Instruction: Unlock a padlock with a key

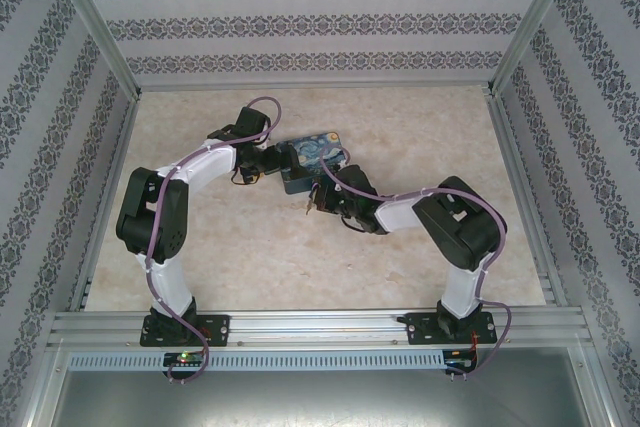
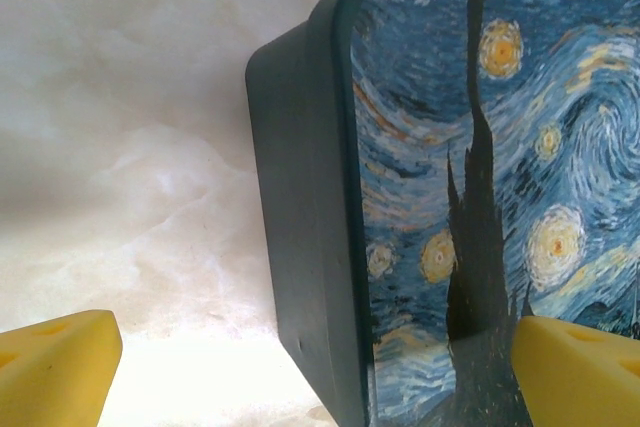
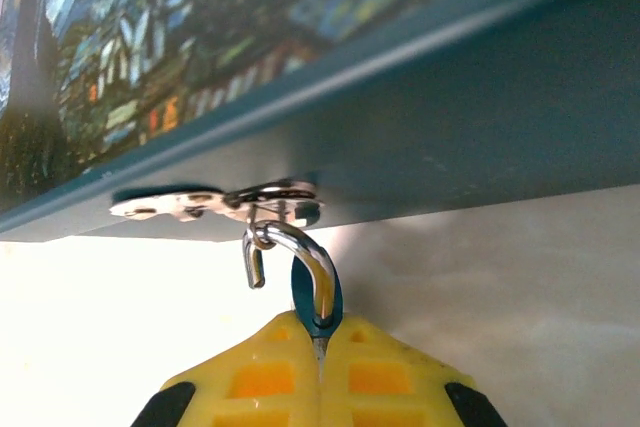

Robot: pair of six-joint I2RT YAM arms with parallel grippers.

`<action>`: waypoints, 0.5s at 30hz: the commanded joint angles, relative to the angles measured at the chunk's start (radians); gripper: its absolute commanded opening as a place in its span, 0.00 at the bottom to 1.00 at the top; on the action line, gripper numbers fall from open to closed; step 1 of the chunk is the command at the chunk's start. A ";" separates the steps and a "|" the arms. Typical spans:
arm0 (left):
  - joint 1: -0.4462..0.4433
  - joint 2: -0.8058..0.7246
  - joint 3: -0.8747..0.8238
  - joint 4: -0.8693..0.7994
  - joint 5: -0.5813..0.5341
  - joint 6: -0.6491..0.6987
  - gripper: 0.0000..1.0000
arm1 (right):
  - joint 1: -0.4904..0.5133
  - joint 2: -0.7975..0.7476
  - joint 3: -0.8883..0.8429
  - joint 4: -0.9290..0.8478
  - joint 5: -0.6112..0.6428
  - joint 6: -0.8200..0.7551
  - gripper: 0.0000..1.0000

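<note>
The box sits on the table, a bit toward 12 o'clock from the middle. Its lid has a painting of a blue night sky with yellow stars on it.

From above, the left gripper is at the box's 9 o'clock side. The right gripper is at the box's 6 o'clock side, close to the front wall.

In the left wrist view, the left gripper is spread wide. One yellow fingertip is at 8 o'clock, over the bare table. The other one is at 4 o'clock, over the painted lid. The dark side wall of the box runs between them. I cannot tell if either fingertip touches the box.

In the right wrist view, a small metal latch sticks out under the edge of the box. The padlock hangs from it, at the latch's 6 o'clock. Its shiny hoop hooks through the latch. One end of the hoop goes down into the teal body. The other end hangs free at the body's 10 o'clock, out of the body.

The right gripper has its two yellow fingers pressed together, and the teal body of the padlock is just above their tips. A thin grey line shows between the fingers, right under the padlock. I cannot tell what it is.
</note>
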State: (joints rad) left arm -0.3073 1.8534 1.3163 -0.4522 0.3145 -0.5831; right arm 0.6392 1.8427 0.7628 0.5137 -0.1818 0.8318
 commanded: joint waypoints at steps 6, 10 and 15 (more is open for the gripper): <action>0.002 -0.016 -0.028 0.021 0.012 0.004 1.00 | -0.044 -0.054 -0.055 -0.040 -0.004 0.003 0.00; -0.010 -0.020 -0.040 0.016 -0.002 0.014 1.00 | -0.048 -0.053 -0.054 -0.027 -0.016 0.028 0.00; -0.050 -0.018 -0.031 -0.034 -0.074 0.048 1.00 | -0.049 -0.054 -0.058 -0.010 -0.024 0.054 0.00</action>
State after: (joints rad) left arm -0.3275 1.8523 1.2907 -0.4374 0.2977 -0.5777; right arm 0.6037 1.8042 0.7219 0.5064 -0.1928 0.8623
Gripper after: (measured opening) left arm 0.999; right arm 0.049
